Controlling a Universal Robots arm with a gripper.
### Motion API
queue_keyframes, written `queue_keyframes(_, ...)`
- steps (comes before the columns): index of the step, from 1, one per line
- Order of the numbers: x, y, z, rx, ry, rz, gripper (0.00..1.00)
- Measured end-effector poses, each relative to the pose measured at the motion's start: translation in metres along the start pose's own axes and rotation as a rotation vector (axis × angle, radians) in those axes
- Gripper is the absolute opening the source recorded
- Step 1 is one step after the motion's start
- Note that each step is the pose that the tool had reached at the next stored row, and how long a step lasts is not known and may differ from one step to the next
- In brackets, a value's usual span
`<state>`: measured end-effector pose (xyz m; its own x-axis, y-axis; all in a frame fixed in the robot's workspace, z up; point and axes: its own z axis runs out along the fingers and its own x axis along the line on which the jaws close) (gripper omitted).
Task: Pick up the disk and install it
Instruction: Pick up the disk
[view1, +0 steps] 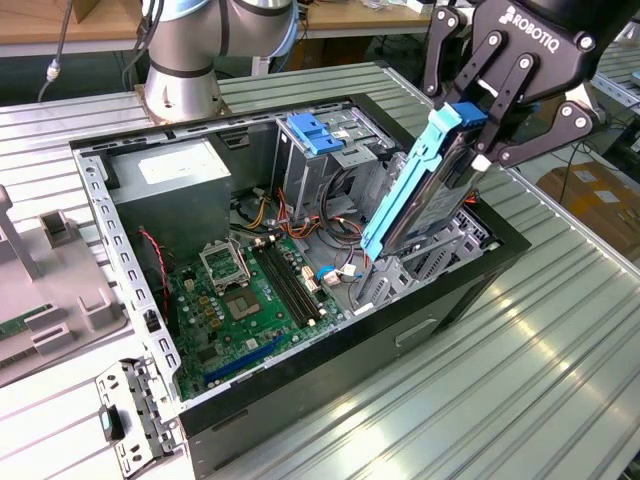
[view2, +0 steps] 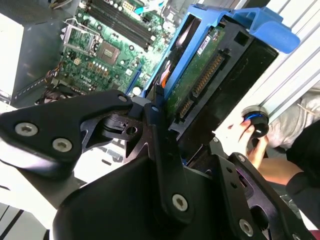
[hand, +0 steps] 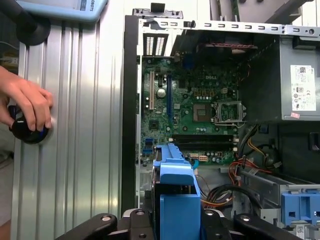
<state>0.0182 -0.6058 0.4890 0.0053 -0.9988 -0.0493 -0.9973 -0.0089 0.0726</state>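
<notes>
The disk (view1: 432, 190), grey metal with blue plastic side rails, hangs steeply tilted over the open computer case (view1: 470, 300). Its lower end reaches down among the metal bay parts at the case's end on the exterior view's right. My gripper (view1: 478, 128) is shut on the disk's upper end, one black finger on each side. The second wrist view looks along the disk's green circuit-board underside and connectors (view2: 202, 75). The first wrist view has its blue rail (hand: 175, 192) between my fingers, above the case interior.
Inside the case lie a green motherboard (view1: 240, 290), a grey power supply (view1: 165, 185), loose cables (view1: 340, 215) and a light-blue bracket (view1: 318, 132) on a drive cage. A person's hand (hand: 27, 105) rests on a black knob on the ribbed table. A grey fixture (view1: 50, 290) stands at the exterior view's left.
</notes>
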Motion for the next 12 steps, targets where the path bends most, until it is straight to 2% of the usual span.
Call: queue_keyframes(12,0.0024,-0.0363,-0.0018,-0.0055,0.0000,0.000,0.36)
